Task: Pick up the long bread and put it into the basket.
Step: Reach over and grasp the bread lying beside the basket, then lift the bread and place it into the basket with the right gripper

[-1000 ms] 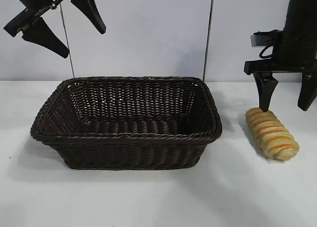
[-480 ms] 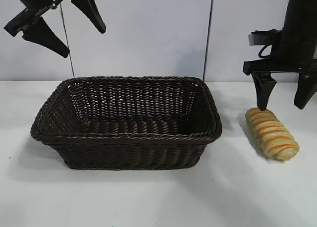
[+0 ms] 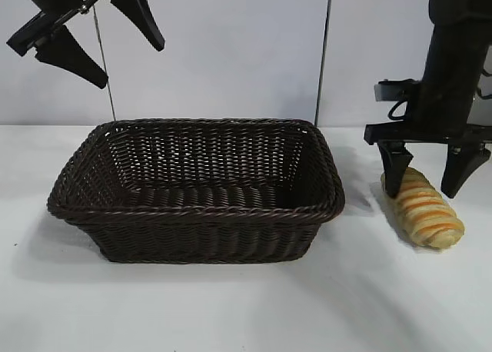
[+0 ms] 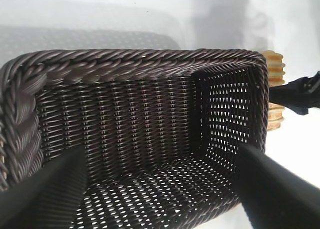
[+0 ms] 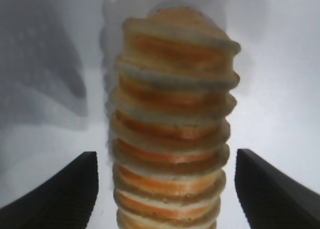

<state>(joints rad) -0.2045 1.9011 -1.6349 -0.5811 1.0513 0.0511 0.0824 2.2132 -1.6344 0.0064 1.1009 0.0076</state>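
Right claw (image 3: pixel 429 179) is down at the long bread (image 3: pixel 427 212) w/ fingers spread wide, pointing straight at the tabletop (image 3: pixel 231 306). One finger sits on the basket side of the loaf's far end, the other on the outer side, so the loaf is straddled but not pinched. Wrist view confirms it: long bread (image 5: pixel 172 124) runs up the middle, dark fingertips (image 5: pixel 65 189) either side w/ clear gaps, nothing touching yet as far as I can see.

Bread itself lies flat on the tabletop, just right of the basket (image 3: pixel 196 210), angled w/ its near end toward the front. Not lifted, not shifted off the surface.

Basket sits mid-tabletop, upright, and its inside looks bare; the left wrist view looks right down into it, basket (image 4: pixel 130 64) w/ only woven floor showing, and a bit of the long bread (image 4: pixel 275 69) peeking past its far rim.

Left claw (image 3: pixel 84 33) hangs high over the basket's left side, fingers spread, holding nothing. Looks parked.

So progress, my read: approach is about done, grasp not made. Left to do: close on the loaf, lift it clear, carry it over the braided rim, let go inside. Early stage, basically all the real work is ahead.
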